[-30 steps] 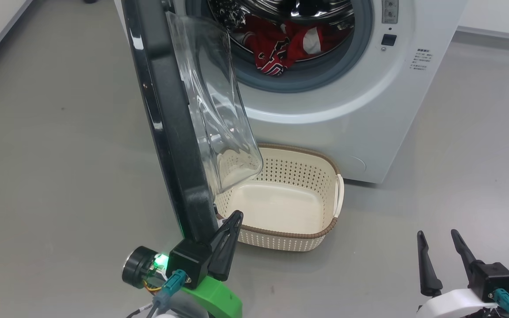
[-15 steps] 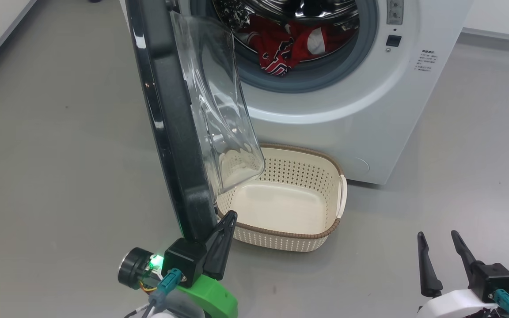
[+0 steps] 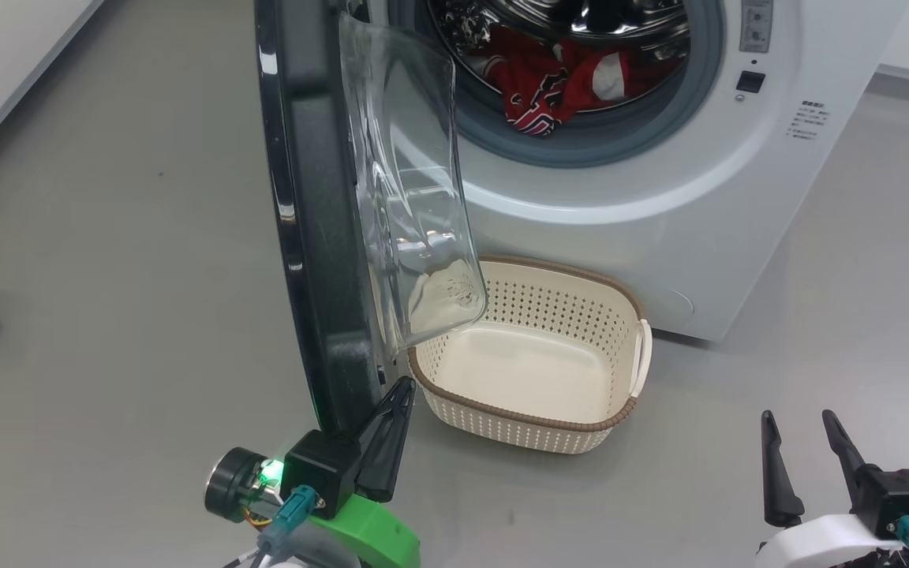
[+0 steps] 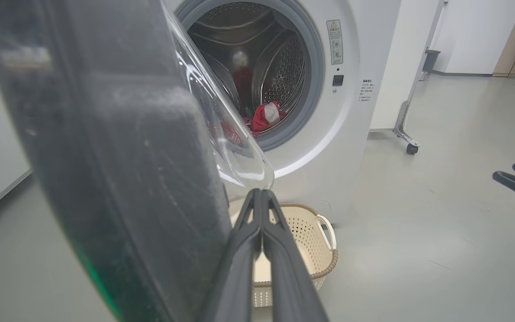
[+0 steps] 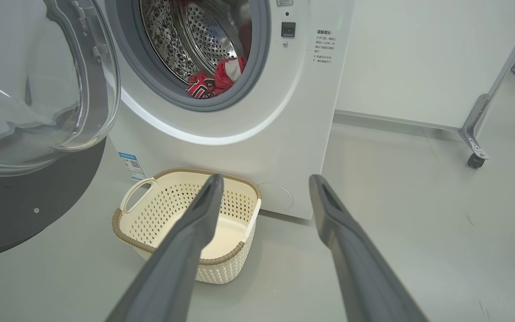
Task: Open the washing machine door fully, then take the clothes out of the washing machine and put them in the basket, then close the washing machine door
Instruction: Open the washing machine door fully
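Left wrist view: the washing machine door [image 4: 105,170] looms blurred across the left half, its top cut off at the upper edge, and part of the clothes [image 4: 264,117] sits smeared behind its glass. Head view: that glass veils the upper-left corner of the basket [image 3: 533,435], and the print [image 3: 809,120] on the washing machine [image 3: 644,213] is too small to read.

Black door [image 3: 320,237] half-open; red clothes [image 3: 549,87] inside washer [image 3: 660,197]; cream basket [image 3: 549,315] below
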Robot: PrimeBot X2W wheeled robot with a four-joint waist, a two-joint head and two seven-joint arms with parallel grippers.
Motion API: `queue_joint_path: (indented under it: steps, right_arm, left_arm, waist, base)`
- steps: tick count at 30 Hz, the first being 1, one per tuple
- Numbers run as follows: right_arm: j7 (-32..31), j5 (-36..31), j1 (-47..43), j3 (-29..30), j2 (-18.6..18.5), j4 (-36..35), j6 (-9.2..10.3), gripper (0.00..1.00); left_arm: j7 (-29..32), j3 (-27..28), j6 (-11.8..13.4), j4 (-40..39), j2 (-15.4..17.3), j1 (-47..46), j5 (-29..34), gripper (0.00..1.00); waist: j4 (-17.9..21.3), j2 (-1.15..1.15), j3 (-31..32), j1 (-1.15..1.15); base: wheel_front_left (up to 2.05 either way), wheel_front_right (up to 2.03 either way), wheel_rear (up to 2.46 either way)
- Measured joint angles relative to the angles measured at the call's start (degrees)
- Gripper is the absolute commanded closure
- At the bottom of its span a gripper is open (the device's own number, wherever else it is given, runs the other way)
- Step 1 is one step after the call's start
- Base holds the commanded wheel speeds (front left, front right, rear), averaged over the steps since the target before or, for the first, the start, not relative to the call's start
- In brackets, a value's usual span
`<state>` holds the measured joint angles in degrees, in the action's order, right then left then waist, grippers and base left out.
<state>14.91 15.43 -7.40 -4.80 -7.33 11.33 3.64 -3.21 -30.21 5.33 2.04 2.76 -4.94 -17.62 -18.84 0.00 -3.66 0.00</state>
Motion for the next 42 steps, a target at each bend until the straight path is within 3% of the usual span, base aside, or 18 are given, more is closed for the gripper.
queue_joint_path:
  steps: [20, 42]
  right_arm:
    - [0.0, -1.0, -0.1, 0.0, 0.6, -0.2, -0.56, 0.0]
    - [0.0, -1.5, 1.0, 0.2, 0.4, -0.1, -1.67, 0.0]
  left_arm:
    - [-2.0, 5.1, 0.6, 1.2, 0.1, 0.9, 0.0, 1.0]
    - [-4.6, 21.1, 1.0, 4.5, 1.9, -0.3, -0.6, 1.0]
  waist:
    - [-6.9, 0.0, 0.0, 0.0]
    - [-4.9, 0.0, -3.3, 0.0]
  base:
    - [0.0, 0.0, 0.0]
    - [0.0, 0.0, 0.0]
